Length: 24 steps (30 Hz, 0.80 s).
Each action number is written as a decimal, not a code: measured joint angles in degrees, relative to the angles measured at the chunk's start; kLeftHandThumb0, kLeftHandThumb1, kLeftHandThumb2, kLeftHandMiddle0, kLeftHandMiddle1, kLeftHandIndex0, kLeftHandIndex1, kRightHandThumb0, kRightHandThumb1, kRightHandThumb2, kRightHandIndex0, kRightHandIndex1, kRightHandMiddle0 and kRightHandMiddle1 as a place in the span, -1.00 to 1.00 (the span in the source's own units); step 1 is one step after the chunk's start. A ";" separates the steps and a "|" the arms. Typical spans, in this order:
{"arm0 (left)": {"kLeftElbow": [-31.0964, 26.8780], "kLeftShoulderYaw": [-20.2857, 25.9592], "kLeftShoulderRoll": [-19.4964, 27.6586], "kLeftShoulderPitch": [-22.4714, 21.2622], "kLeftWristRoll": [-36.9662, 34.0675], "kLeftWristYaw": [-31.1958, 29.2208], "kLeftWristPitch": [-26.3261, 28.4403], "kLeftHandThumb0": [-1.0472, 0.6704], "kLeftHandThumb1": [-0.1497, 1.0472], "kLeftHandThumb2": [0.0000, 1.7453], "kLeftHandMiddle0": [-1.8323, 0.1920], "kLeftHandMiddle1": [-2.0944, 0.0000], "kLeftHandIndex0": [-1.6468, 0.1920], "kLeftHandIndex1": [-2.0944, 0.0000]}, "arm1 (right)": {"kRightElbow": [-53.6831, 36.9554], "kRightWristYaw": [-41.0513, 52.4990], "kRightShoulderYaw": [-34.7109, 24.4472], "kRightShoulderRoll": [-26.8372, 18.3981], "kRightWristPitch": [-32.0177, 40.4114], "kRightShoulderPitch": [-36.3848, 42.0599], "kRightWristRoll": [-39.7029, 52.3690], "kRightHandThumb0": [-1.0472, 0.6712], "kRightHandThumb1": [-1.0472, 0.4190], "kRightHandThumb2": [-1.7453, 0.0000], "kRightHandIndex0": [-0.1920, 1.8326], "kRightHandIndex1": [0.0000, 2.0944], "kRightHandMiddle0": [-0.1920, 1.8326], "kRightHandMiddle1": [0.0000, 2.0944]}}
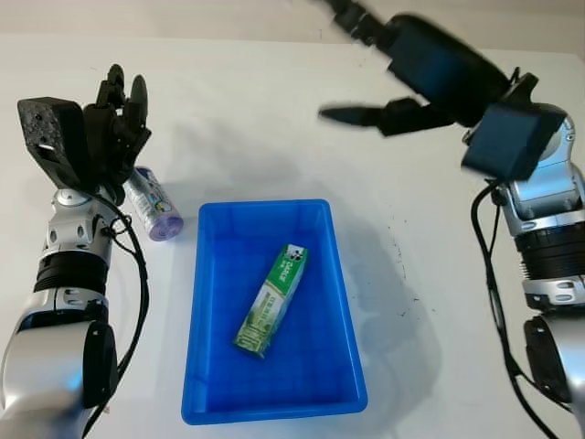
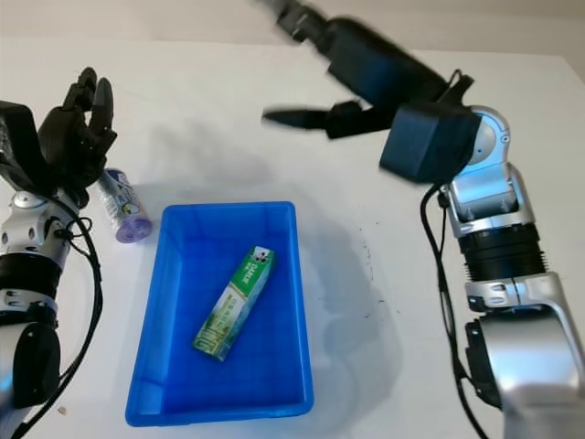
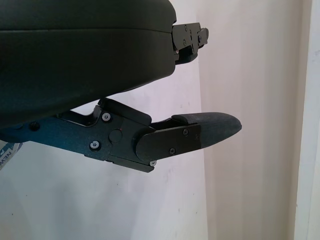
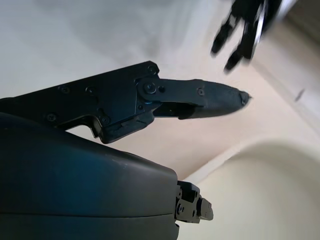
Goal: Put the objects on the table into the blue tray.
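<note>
Tray (image 1: 206, 366): blue, sitting on the white table (image 1: 274, 110) near the front edge, between the two arms.
Carton (image 1: 271, 299): green and white, lying at a slant on the tray floor.
Bottle (image 1: 151, 203): lying on its side on the table just left of the tray, partly hidden behind the left hand.
Left hand (image 1: 117, 119): hovering over the bottle, open and holding nothing.
Right hand (image 1: 402, 69): raised well above the table beyond the tray's far right corner, open and carrying nothing.
</note>
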 measured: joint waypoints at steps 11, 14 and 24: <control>0.18 0.02 0.65 -0.15 0.02 -0.76 0.00 -0.61 1.00 -0.35 0.96 0.95 0.92 0.95 | 8.71 -10.47 -10.11 6.65 17.11 0.60 9.81 -0.61 -1.00 0.12 -1.00 -1.00 -1.00 -1.00; 0.18 0.02 0.88 -0.15 0.02 -0.71 0.00 -0.61 1.00 -0.36 0.95 0.95 0.92 0.95 | 9.15 -11.16 -11.47 7.21 17.73 0.82 11.09 -0.62 -1.00 0.14 -1.00 -1.00 -1.00 -1.00; 0.17 -0.13 0.91 -0.15 0.29 -1.16 0.01 -0.60 1.00 -0.35 0.96 0.95 0.92 0.95 | 9.30 -9.83 -13.41 8.68 18.23 2.00 14.47 -0.65 -1.00 0.10 -1.00 -1.00 -1.00 -1.00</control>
